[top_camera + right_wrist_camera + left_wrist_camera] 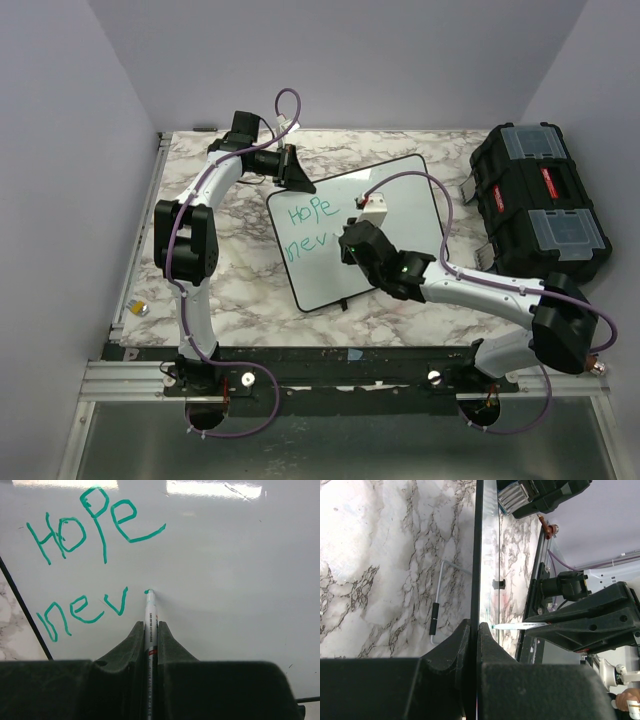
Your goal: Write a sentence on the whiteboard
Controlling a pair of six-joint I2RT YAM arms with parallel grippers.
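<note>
The marble table [230,290] carries the whiteboard [330,278], which is propped at a slant near the middle and is turned at an angle to the table edges. At the right side of the table, well apart from the board, stands a black toolbox [530,215] with clear lid compartments. What is inside these compartments is too small to tell.

The left gripper [297,180] reaches to the far left corner of the whiteboard. In the left wrist view its fingers [474,630] are pressed together on the thin black frame of the board [479,555], which runs straight out between them. The right gripper [350,245] is over the middle of the board. In the right wrist view its fingers [150,626] are clamped on a marker [149,605], which points forward between them. The green tip of the marker touches the white surface just to the right of the last letter.

The sentence [102,542] is in green on the left part of the board, in two lines: "Hope" above and "nev" below.

Behind the board, in the left wrist view, is its wire stand [436,615] with a black sleeve.
</note>
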